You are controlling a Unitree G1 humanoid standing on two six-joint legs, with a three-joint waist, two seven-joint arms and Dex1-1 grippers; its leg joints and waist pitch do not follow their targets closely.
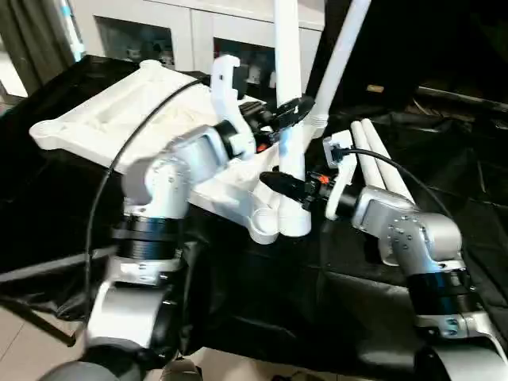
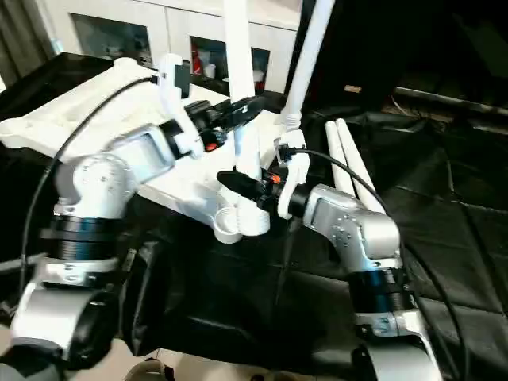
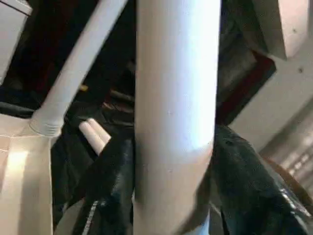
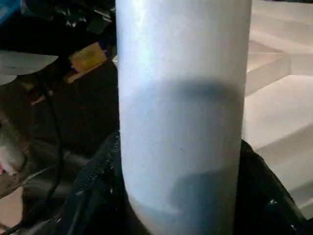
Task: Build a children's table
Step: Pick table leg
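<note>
Tabletop (image 1: pixel 119 119) lies underside up on the black-draped surface (image 1: pixel 262 302), tilted, with its near corner socket (image 1: pixel 266 226) facing the robot. One leg (image 1: pixel 290 87) stands upright at that near corner, base at the socket. A second leg (image 1: pixel 340 59) is already seated in the next corner and leans away to the right.

Left end effector (image 1: pixel 292 113) is clenched on the upright leg, higher up; its black fingers (image 3: pixel 110 166) wrap both sides of the tube in the left wrist view. Right end effector (image 1: pixel 290 185) is clamped on the same leg lower down, just above the socket, fingers (image 4: pixel 95 186) on either side of the tube.

Two spare legs (image 1: pixel 381 163) lie side by side on the cloth, right of the tabletop and just behind the right forearm.

Obstructions: the left arm's black cable (image 1: pixel 119 159) loops across the tabletop. White glass-door cabinet (image 1: pixel 159 32) stands close behind the surface.
</note>
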